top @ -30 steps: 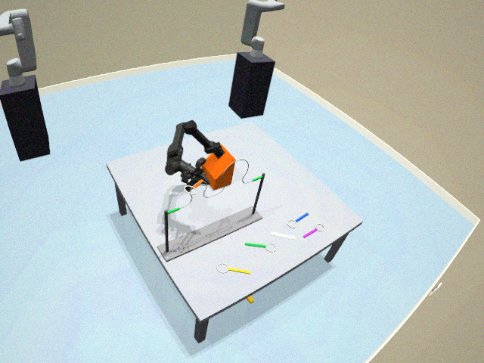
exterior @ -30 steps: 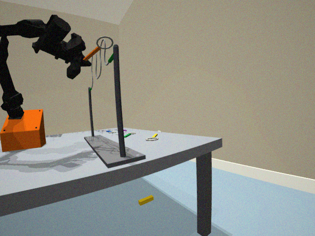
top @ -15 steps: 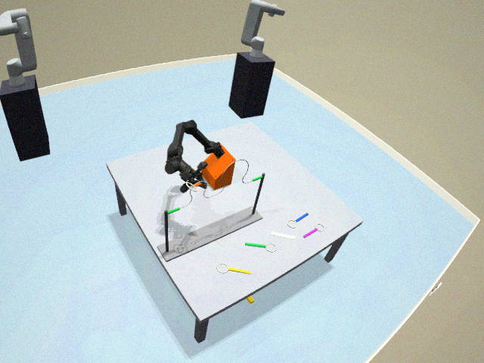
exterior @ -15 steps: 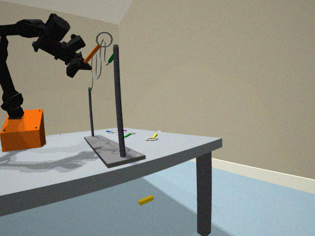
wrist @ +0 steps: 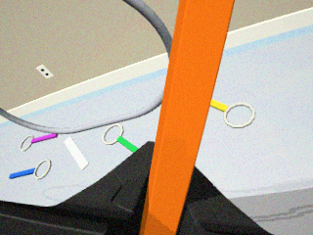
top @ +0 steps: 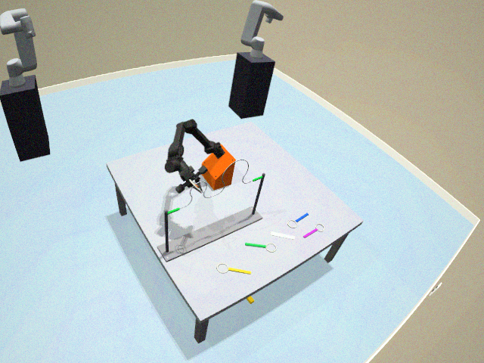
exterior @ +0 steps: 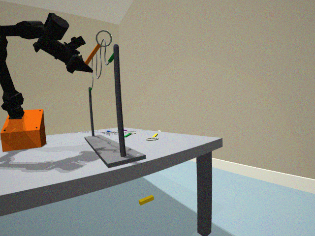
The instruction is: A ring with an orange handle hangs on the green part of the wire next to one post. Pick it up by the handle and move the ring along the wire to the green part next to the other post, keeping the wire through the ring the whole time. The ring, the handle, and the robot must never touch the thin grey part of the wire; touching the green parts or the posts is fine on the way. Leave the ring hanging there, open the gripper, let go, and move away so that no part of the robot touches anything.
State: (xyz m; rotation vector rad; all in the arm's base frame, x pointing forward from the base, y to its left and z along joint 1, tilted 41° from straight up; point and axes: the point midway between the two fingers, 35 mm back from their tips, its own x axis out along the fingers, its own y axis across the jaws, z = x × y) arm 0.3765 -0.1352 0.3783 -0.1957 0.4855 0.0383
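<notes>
My gripper (top: 193, 183) (exterior: 87, 68) (wrist: 159, 152) is shut on the orange handle (exterior: 92, 53) (wrist: 190, 105) and holds it tilted up above the table. The silver ring (exterior: 103, 38) is at the handle's top end, and a loop of the thin grey wire (exterior: 98, 68) (top: 234, 165) appears to pass through it. The ring is partway along the wire, nearer the left post (top: 166, 230) (exterior: 118, 101) with its green part (top: 173, 210) (exterior: 110, 57). The other post (top: 258, 195) (exterior: 91, 111) carries the other green part (top: 257, 178) (exterior: 89, 89). I cannot tell whether the ring touches the wire.
The posts stand on a grey base plate (top: 218, 230) (exterior: 101, 147). The arm's orange base (top: 218, 170) (exterior: 24, 129) is behind the wire. Loose ring tools lie in front: yellow (top: 239, 270), green (top: 255, 244), magenta (top: 310, 233), blue (top: 301, 217), and a white stick (top: 282, 235). A yellow block (top: 249, 299) (exterior: 145, 199) lies on the floor.
</notes>
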